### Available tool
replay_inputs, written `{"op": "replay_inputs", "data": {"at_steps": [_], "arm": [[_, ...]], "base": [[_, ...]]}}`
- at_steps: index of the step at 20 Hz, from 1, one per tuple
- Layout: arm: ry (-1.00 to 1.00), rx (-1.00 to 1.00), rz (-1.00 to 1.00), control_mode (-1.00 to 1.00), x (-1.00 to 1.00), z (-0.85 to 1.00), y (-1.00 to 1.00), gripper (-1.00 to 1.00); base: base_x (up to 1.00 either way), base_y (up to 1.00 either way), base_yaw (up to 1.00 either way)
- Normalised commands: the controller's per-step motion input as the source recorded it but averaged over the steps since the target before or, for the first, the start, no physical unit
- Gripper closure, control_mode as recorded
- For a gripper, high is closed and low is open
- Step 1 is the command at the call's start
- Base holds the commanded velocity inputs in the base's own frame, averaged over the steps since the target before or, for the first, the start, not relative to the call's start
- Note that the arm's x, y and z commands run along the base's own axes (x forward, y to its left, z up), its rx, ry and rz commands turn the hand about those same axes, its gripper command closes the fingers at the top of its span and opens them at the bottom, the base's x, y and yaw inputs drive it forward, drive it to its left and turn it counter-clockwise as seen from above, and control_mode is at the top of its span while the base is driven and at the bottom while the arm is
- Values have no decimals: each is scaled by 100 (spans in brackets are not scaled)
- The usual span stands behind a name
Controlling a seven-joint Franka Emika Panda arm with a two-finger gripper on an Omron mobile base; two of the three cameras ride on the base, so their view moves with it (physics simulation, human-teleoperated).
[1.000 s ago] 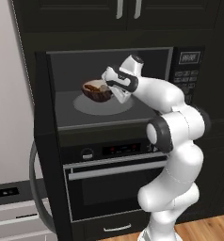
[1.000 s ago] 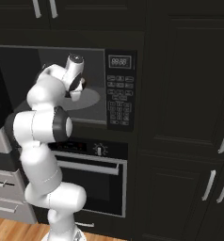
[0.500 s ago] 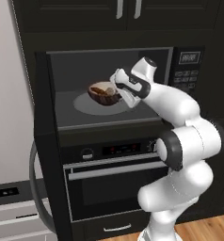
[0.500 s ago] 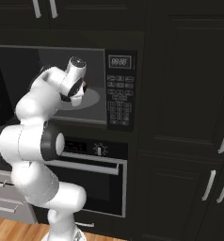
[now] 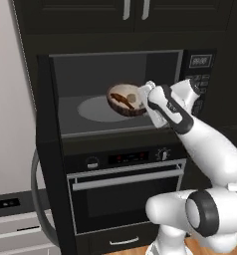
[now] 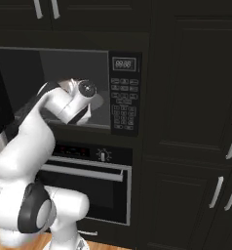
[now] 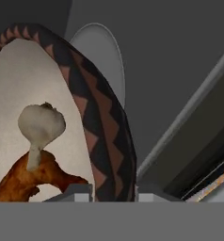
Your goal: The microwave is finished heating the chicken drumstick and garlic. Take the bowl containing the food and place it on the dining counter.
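A built-in black microwave [image 5: 115, 94] with a grey interior is standing open in the upper middle of the left base view, its dark door [image 5: 48, 149] swung out toward the left edge of the frame. Its keypad panel [image 6: 124, 93] is sitting at centre in the right base view. A white robot arm with dark joints [image 5: 200, 149] is rising from the lower right of the left base view and reaching up into the microwave opening.

The fingers [image 5: 144, 95] are clamped together on the right-hand rim of a small round bowl [image 5: 125, 99], dark brown with a reddish zigzag band outside and cream inside. In the left base view the bowl is tilting slightly toward the camera, at the right edge of the round grey turntable [image 5: 98, 108] and seemingly raised just off it, in the centre of the frame.

In the hand view the bowl [image 7: 104, 132] is filling the left half of the frame, its patterned rim running between the two finger tips at the bottom. Inside it, a small pale whitish garlic bulb [image 7: 41, 124] is resting just above and touching a reddish-brown chicken drumstick [image 7: 34, 181] at lower left. The turntable [image 7: 102, 61] is showing behind the rim at upper centre.

A black oven with a horizontal silver handle [image 5: 128, 194] is sitting directly below the microwave, in the lower middle of the left base view.
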Motion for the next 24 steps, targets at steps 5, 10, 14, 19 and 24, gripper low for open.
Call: {"op": "replay_inputs", "data": {"at_steps": [5, 10, 14, 19, 24], "arm": [[4, 0, 0, -100, -100, 60, -5, 100], [13, 0, 1, -100, -100, 74, -1, 100], [5, 0, 3, -100, -100, 46, -8, 100], [-4, 0, 9, -100, -99, 4, -6, 100], [-1, 0, 5, -100, -24, 0, 0, 100]], "base": [[0, 0, 0], [0, 0, 0], [0, 0, 0], [0, 0, 0], [0, 0, 0]]}}
